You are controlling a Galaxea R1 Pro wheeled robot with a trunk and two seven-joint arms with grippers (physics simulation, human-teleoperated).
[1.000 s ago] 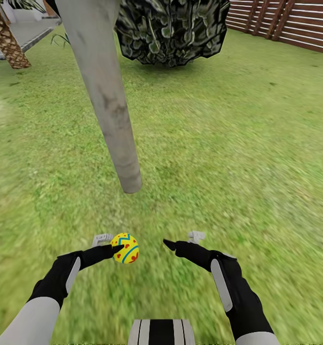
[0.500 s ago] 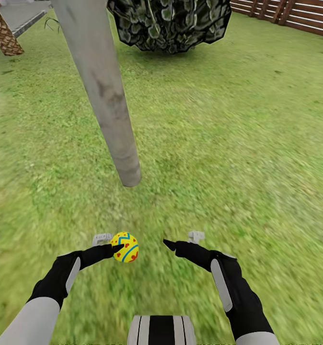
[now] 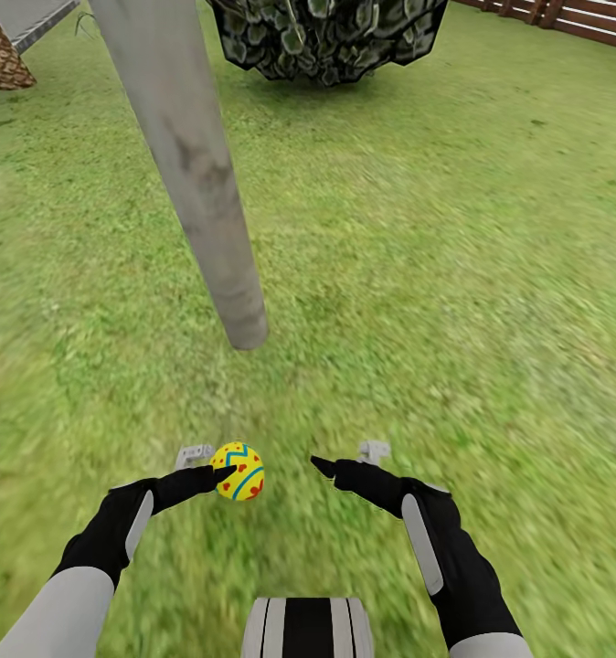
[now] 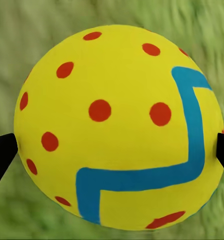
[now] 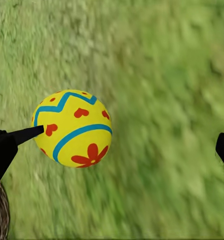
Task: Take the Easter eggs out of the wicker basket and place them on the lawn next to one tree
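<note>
The left gripper was clamped on an egg, holding it above the lawn, near the robot and just left of centre. In the left wrist view the egg sat between two dark fingertips, one at each side of it, with blurred grass behind. The right gripper hung just right of the egg with its fingers apart and nothing between them; its wrist view showed the egg over grass, beside a black fingertip of the left gripper. The tree's grey trunk met the grass a little farther out, near the egg. A dark shrub stood far behind it, with a fence at far right.
</note>
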